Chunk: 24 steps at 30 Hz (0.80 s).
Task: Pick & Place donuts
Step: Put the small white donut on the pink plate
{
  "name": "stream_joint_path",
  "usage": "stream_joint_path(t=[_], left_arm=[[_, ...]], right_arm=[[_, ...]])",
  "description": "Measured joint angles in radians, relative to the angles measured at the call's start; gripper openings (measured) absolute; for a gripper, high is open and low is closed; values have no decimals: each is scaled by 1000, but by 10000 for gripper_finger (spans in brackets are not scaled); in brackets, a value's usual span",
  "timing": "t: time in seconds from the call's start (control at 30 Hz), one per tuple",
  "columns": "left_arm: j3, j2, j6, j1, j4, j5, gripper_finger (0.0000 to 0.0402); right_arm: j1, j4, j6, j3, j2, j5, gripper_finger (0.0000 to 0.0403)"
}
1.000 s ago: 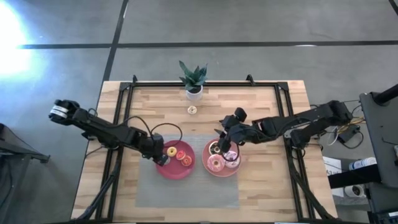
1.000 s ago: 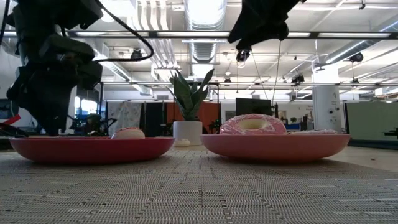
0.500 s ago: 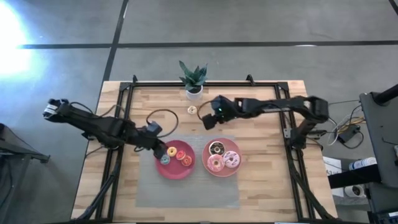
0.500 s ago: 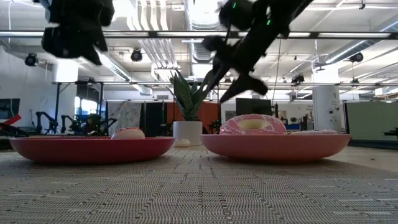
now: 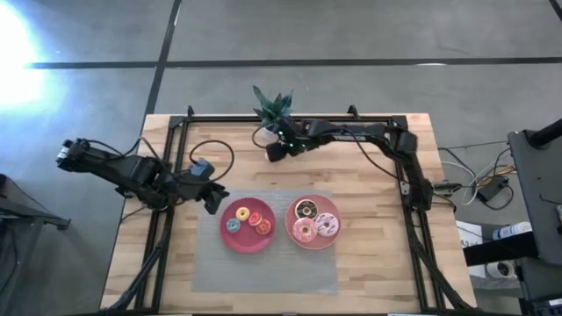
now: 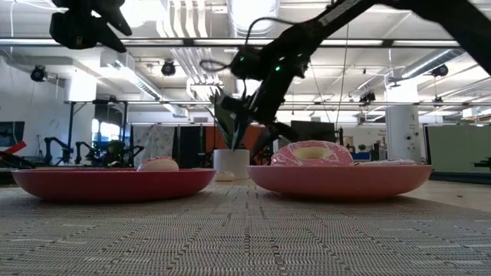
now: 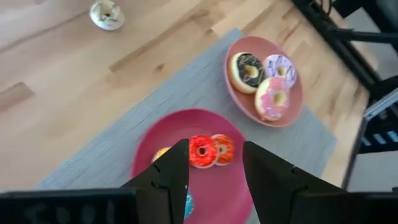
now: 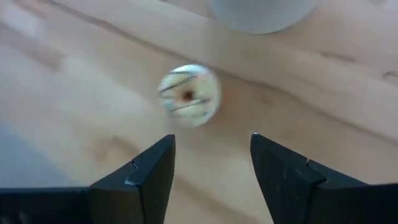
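Observation:
In the right wrist view the cream tiny donut (image 8: 188,94) lies flat on the bare wood beside the white plant pot (image 8: 261,12). My right gripper (image 8: 211,140) hovers open just short of it, near the table's far edge (image 5: 274,151). The left plate (image 5: 248,239) carries several tiny donuts, among them blue (image 5: 233,226), red (image 5: 255,219) and orange (image 5: 263,228). The right plate (image 5: 313,244) holds the chocolate (image 5: 306,209), lilac (image 5: 327,224) and pink (image 5: 305,231) donuts. My left gripper (image 5: 211,200) is open, raised off the left plate's left rim.
A grey woven mat (image 5: 263,263) lies under both plates. The potted plant (image 5: 272,105) stands at the far edge, close to my right gripper. A black frame (image 5: 176,132) runs around the tabletop. Bare wood shows at the near corners.
My right gripper has swung from above the right plate toward the table's far edge, down toward the cream donut by the pot. My left gripper has risen from the left plate and drawn back toward the table's left; the blue donut now shows lying on that plate.

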Motion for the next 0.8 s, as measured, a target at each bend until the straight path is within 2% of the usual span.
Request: stream_joint_path(t=[0.17, 0.43, 0.63, 0.8], left_arm=[[0, -22, 26, 0, -40, -6, 123], [-1, -50, 87, 0, -44, -11, 123], [-1, -76, 122, 0, -44, -10, 123], [-2, -96, 140, 0, -46, -10, 123]], right_arm=[[-8, -140, -32, 196, 133, -5, 201], [-10, -321, -58, 453, 277, 15, 201], [-15, -435, -75, 566, 355, 23, 201], [-15, -439, -75, 586, 362, 43, 201]])
